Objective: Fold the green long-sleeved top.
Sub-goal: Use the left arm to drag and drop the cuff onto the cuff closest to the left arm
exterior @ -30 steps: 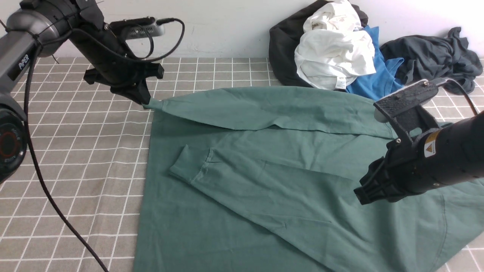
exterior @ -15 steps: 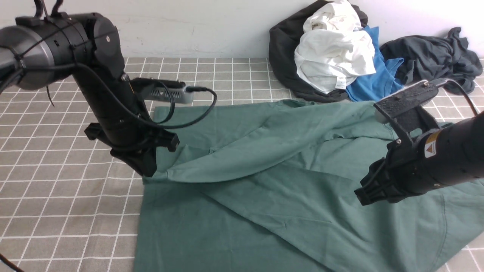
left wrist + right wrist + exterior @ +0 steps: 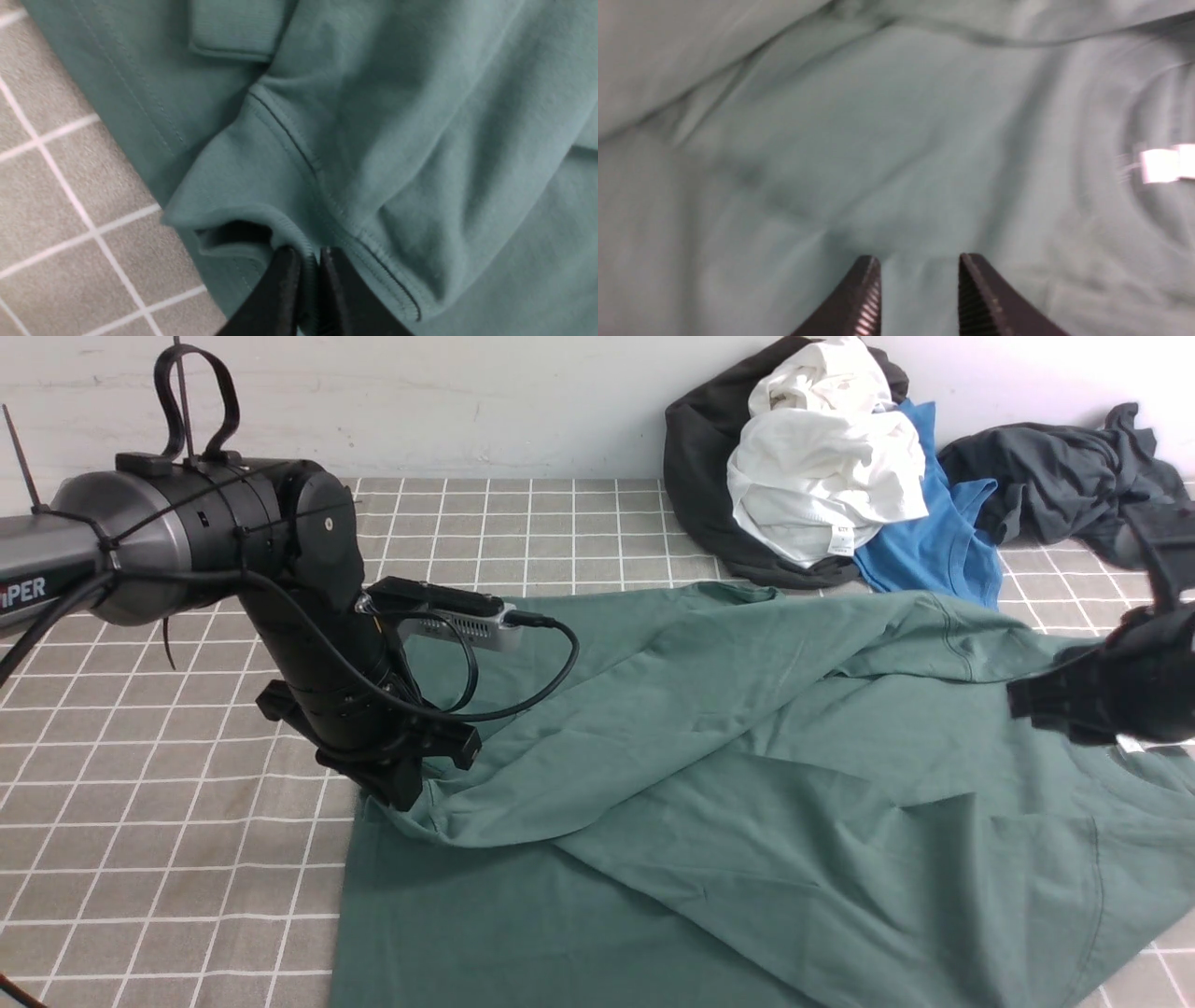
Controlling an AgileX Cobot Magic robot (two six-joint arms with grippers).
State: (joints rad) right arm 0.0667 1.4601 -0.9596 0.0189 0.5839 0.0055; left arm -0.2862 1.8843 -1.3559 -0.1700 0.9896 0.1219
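The green long-sleeved top (image 3: pixel 747 784) lies spread over the checked cloth, its body rumpled in broad folds. My left gripper (image 3: pixel 401 798) sits low at the top's left edge, shut on the hemmed cuff (image 3: pixel 261 186) of a sleeve that drapes across the body. The left wrist view shows the cuff's edge pinched between the black fingers of the left gripper (image 3: pixel 306 255). My right gripper (image 3: pixel 1022 695) hovers at the far right over the collar end, blurred. In its wrist view the right gripper (image 3: pixel 920 261) stands open above green cloth, the white neck label (image 3: pixel 1160 165) off to one side.
A pile of clothes lies at the back right against the wall: a white garment (image 3: pixel 822 476), a bright blue T-shirt (image 3: pixel 934 546), a black one (image 3: pixel 700 457) and a dark grey garment (image 3: pixel 1064 476). The checked tablecloth (image 3: pixel 187 821) shows bare on the left.
My left gripper has carried the sleeve cuff from the far left edge down toward the near side, dragging the sleeve over the body. My right arm has swung right and its jaws have opened.
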